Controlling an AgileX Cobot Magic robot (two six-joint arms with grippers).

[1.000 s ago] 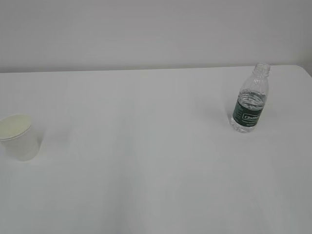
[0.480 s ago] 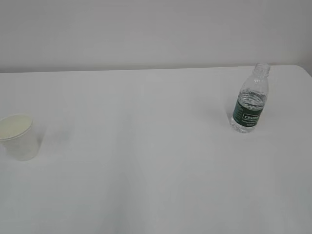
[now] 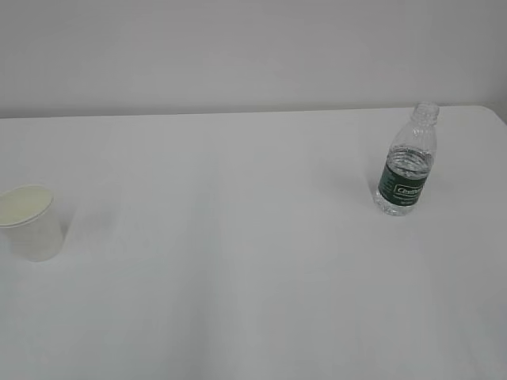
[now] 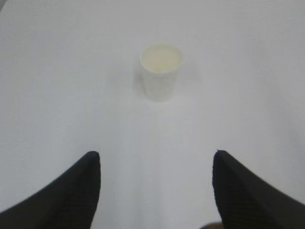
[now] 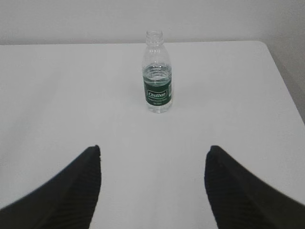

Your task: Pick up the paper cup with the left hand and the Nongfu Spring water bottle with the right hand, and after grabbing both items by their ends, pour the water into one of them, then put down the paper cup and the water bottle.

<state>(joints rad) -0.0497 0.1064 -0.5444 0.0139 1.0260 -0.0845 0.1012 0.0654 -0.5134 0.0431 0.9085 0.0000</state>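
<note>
Left hand [image 4: 156,164]: jaws spread wide, released, nothing between them; paper cup [image 4: 161,71] stands upright ahead of them, well apart. Right hand [image 5: 152,160]: jaws likewise parted and empty, Nongfu Spring water bottle [image 5: 157,72] upright straight ahead, uncapped, water [image 5: 157,76] reaching above the green label. On the desk [image 3: 238,237], cup sits near the left edge, bottle near the far right corner, well apart.
</note>
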